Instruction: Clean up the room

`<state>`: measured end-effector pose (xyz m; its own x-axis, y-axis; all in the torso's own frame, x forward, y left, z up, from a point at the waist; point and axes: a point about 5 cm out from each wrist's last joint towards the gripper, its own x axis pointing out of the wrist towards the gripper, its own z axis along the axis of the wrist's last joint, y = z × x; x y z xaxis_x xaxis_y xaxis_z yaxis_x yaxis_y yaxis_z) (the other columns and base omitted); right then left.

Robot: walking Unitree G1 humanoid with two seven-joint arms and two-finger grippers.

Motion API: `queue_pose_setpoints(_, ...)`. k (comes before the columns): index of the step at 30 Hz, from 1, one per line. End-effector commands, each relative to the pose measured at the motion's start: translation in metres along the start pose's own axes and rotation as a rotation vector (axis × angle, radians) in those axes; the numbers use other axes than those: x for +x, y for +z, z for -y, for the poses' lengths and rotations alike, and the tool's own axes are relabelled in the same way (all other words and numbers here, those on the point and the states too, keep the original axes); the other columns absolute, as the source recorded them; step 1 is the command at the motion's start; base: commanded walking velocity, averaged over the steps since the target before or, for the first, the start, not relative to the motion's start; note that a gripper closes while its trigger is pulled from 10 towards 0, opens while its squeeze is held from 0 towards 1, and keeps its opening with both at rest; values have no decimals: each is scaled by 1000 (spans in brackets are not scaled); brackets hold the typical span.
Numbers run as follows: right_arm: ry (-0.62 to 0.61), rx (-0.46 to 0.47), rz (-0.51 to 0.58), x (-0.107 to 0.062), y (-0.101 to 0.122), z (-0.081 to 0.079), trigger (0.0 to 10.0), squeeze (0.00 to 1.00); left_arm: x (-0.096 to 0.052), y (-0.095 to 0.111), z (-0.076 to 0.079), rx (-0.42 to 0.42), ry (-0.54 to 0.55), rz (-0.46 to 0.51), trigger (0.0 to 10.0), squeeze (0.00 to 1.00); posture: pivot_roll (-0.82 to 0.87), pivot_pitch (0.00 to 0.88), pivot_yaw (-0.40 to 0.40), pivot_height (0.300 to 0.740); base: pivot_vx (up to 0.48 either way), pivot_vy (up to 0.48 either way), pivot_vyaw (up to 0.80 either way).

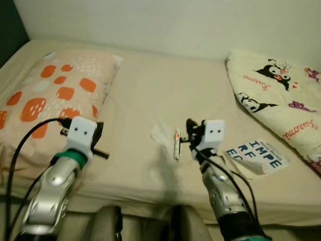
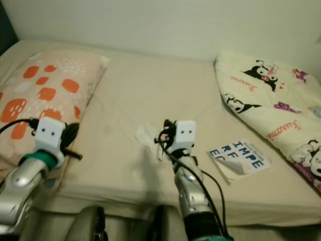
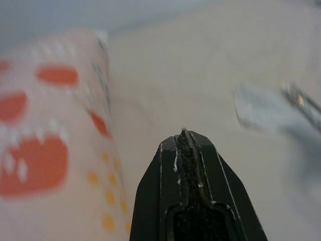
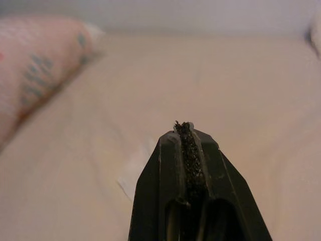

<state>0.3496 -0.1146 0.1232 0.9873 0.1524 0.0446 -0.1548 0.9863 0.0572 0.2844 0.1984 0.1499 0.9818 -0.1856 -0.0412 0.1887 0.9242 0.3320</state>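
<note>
On the bed (image 1: 150, 90), pillow (image 1: 55, 95) left, book (image 1: 258, 155) right, tissue (image 1: 161, 133) between, right hand (image 4: 184, 131) and left hand (image 3: 184, 138) pressed closed, empty.

Pillow (image 1: 55, 95): left part cut off by frame edge; near corner hidden behind left arm. Blanket (image 1: 281, 95), right of pillow: far side runs out of frame. Booklet (image 1: 258, 156) by blanket: cover text only partly readable, "IMPE", "RF"; corner curled, rest too small. Small slim item (image 1: 176, 144) between pillow & booklet: too small to ID, partly behind right gripper (image 1: 189, 131). Pale scrap (image 1: 161, 133) beside it: blurred in left wrist view, can't tell what.
</note>
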Motion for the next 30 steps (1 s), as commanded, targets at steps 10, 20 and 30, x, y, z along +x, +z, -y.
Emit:
queue_pose_setpoints(10, -71, -56, -112, 13, -17, -8, 10000, 0, -20, 29, -8, -75, 51, 65, 10000, 0, 212, 373, -95, 616, 0, 0, 0)
queue_pose_setpoints(20, -159, -154, -138, 20, -18, -8, 10000, 1000, -47, 56, -32, -46, 184, 130, 10000, 0, 264, 452, -109, 616, 0, 0, 0)
queue_pose_setpoints(30, -215, -229, -195, 29, -15, -15, 10000, 0, -55, 74, -43, -28, 211, 133, 10000, 0, 309, 471, -85, 616, 0, 0, 0)
